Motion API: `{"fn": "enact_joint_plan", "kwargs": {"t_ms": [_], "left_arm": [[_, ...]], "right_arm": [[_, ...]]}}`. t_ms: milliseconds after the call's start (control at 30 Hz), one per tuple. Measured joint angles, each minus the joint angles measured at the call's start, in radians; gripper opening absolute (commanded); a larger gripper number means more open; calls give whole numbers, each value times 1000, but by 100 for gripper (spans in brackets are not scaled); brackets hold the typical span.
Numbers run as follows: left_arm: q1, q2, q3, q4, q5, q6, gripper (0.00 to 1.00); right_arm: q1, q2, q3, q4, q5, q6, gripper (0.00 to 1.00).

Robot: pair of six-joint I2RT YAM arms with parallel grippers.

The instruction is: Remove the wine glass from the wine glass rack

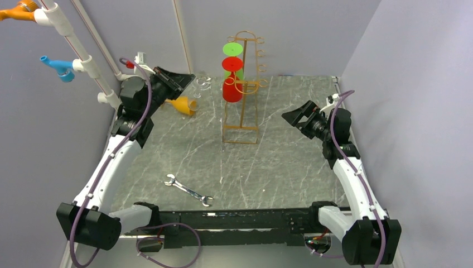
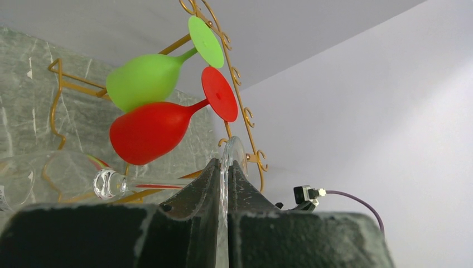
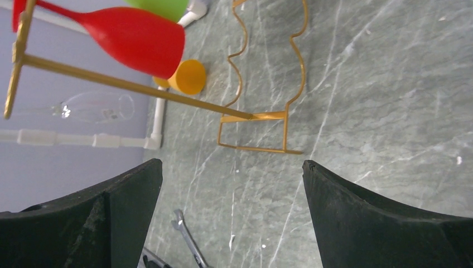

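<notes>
Left gripper (image 2: 224, 167) clamps wine glass (image 2: 109, 183) foot, seemingly free, nine o'clock of wine glass rack (image 1: 240, 128); right gripper (image 3: 231, 167) gapes

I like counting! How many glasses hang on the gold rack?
2: the green glass high up, the red glass just below it. A clear glass is pinched in the left gripper.

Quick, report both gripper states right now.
Left gripper: closed on the foot of the clear wine glass.
Right gripper: open, holding nothing.
</notes>
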Motion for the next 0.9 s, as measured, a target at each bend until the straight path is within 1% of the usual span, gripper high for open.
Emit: {"fn": "enact_joint_plan", "kwargs": {"t_ms": [267, 467, 600, 700, 900], "left_arm": [[80, -102, -68, 0, 93, 1, 0], [103, -159, -108, 19, 181, 0, 0], [123, -199, -150, 21, 244, 11, 0], [137, -235, -155, -11, 278, 50, 0], [142, -372, -193, -41, 328, 165, 0]], "right_arm": [[2, -108, -91, 109, -105, 56, 99], [21, -171, -159, 225, -190, 120, 99], [25, -188, -167, 262, -230, 158, 97], [31, -196, -166, 239, -227, 167, 97], [34, -189, -146, 63, -204, 183, 96]]}}
